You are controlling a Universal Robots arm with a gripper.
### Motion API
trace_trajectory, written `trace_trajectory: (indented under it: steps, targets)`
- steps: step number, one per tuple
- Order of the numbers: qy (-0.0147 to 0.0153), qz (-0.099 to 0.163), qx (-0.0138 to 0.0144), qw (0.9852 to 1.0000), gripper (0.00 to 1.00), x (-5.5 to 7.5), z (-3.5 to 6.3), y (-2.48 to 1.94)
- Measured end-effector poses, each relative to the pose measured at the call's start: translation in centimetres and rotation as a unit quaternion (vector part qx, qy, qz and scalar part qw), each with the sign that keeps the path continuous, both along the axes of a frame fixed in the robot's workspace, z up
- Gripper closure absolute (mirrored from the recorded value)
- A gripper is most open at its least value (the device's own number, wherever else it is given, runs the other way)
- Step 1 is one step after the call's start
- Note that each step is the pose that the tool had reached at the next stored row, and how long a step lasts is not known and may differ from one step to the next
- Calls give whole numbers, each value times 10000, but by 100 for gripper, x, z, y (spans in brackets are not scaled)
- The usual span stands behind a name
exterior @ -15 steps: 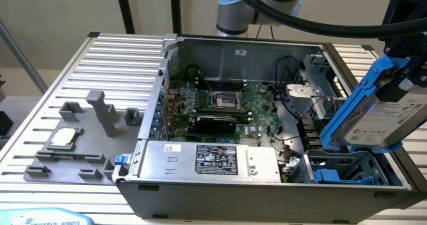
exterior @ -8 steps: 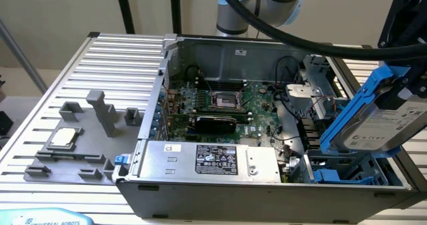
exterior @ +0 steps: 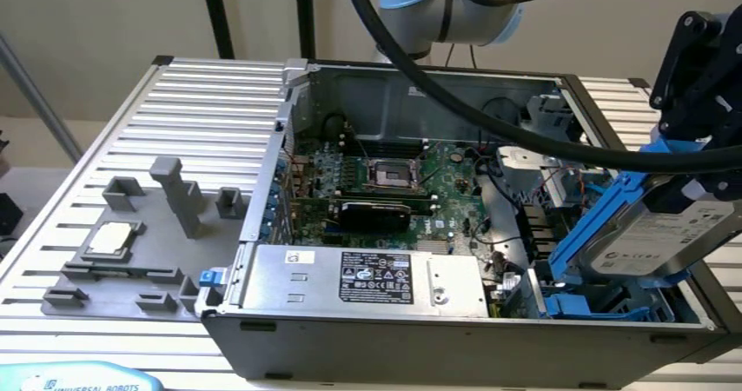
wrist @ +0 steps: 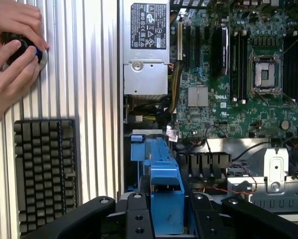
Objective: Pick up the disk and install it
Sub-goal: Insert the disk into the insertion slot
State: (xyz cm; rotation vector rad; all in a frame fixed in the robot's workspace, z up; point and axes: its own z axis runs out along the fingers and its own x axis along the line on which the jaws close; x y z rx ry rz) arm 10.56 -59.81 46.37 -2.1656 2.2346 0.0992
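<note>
The disk point(exterior: 656, 239), silver-grey with a white label and clipped in a bright blue frame point(exterior: 593, 226), hangs tilted over the open computer case point(exterior: 464, 339) at the exterior view's right. My black gripper point(exterior: 692, 178) comes down from above and is shut on the disk's upper end. The disk's lower end sits just above the blue drive bay point(exterior: 586, 304) in the case's near right corner. In the wrist view the blue frame point(wrist: 164, 186) runs between my two black fingers point(wrist: 135, 215), with the bay's blue parts point(wrist: 138, 147) beyond it.
Inside the case lie the motherboard point(exterior: 388, 182) and a grey power supply point(exterior: 360, 278) with a black-and-white label. A thick black cable point(exterior: 487, 113) crosses above. A grey fixture point(exterior: 139, 243) with a small square chip point(exterior: 110, 239) sits left. A person's hands point(wrist: 12, 55) and a keyboard point(wrist: 42, 169) lie beside the case.
</note>
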Motion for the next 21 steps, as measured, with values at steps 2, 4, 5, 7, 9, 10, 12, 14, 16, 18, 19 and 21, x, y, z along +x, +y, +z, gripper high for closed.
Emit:
trace_trajectory:
  steps: [2,4,5,7,9,10,12,14,16,18,19,21]
  targets:
    - [0,5,26,10000,67,-7,-32,0]
    - [0,11,47,10000,67,-7,-64,0]
    - [0,13,53,10000,67,-8,-76,0]
    - [0,17,64,10000,67,-9,-99,0]
    - [0,23,77,10000,67,-9,-115,0]
    - [0,26,83,10000,67,-9,-122,0]
    - [-2,31,95,9999,67,-9,-133,-1]
    - [-11,33,103,9999,67,-8,-147,-2]
    - [-26,33,104,9999,67,-8,-161,-2]
    - [-35,33,104,9999,67,-8,-178,-3]
    - [-35,33,104,9999,67,-8,-183,-4]
    - [-36,33,104,9999,67,-8,-192,-5]
